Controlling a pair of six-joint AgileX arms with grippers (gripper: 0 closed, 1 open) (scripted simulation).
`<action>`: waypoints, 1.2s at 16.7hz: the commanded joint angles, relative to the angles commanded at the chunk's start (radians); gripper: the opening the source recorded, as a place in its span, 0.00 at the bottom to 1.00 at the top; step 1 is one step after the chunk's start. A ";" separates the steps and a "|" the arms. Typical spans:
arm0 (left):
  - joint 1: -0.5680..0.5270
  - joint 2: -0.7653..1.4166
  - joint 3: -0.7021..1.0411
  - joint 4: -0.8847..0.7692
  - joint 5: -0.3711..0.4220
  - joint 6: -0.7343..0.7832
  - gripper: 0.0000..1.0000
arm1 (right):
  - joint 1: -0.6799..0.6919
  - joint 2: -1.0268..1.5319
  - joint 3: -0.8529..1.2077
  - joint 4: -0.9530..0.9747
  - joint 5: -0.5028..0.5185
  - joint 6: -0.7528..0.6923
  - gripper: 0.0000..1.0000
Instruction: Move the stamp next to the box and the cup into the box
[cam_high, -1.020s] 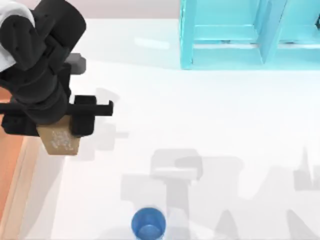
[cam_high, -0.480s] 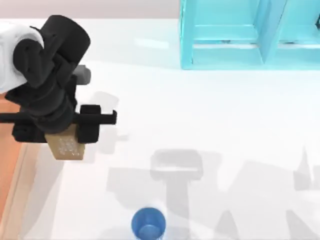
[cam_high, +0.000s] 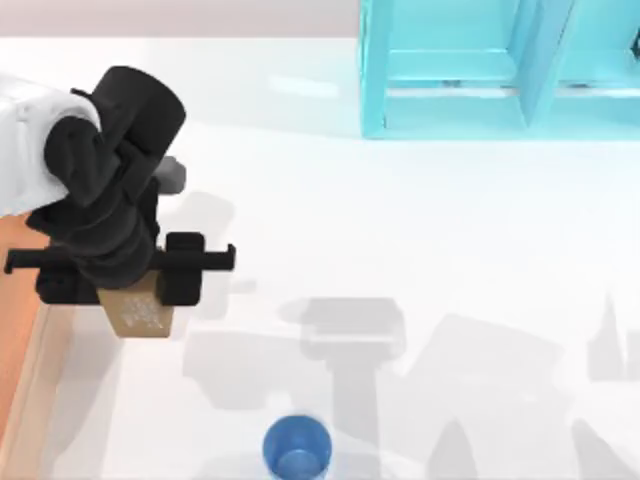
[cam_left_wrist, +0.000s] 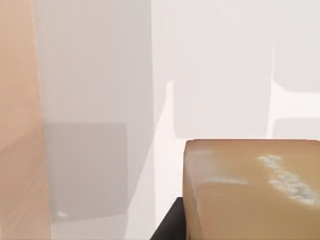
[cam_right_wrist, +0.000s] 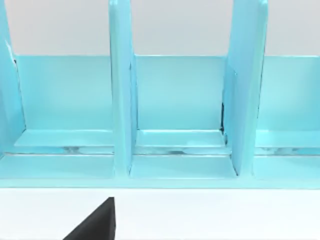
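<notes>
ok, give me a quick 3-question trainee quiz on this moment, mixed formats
1. True or false: the cup sits inside the box.
2. The stamp is: A) in the cyan shelf unit B) held by the left gripper C) lying beside the cup.
3. Fill in: the box lies at the table's ___ edge in the top view.

Key: 1 false, the cup stands on the white table. 2 B. 3 left.

My left arm reaches in over the surface's left side, wrist bent down, its gripper (cam_high: 135, 300) pointing at the surface. Its jaws are clamped on the stamp (cam_high: 140, 316). A dark corner of my right gripper (cam_right_wrist: 95, 222) shows in its wrist view.
</notes>
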 joint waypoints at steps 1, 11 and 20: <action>0.000 0.000 0.000 0.000 0.000 0.000 0.08 | 0.000 0.000 0.000 0.000 0.000 0.000 1.00; 0.000 0.000 0.000 0.000 0.000 0.000 0.83 | 0.000 0.000 0.000 0.000 0.000 0.000 1.00; 0.000 0.000 0.000 0.000 0.000 0.000 1.00 | 0.000 0.000 0.000 0.000 0.000 0.000 1.00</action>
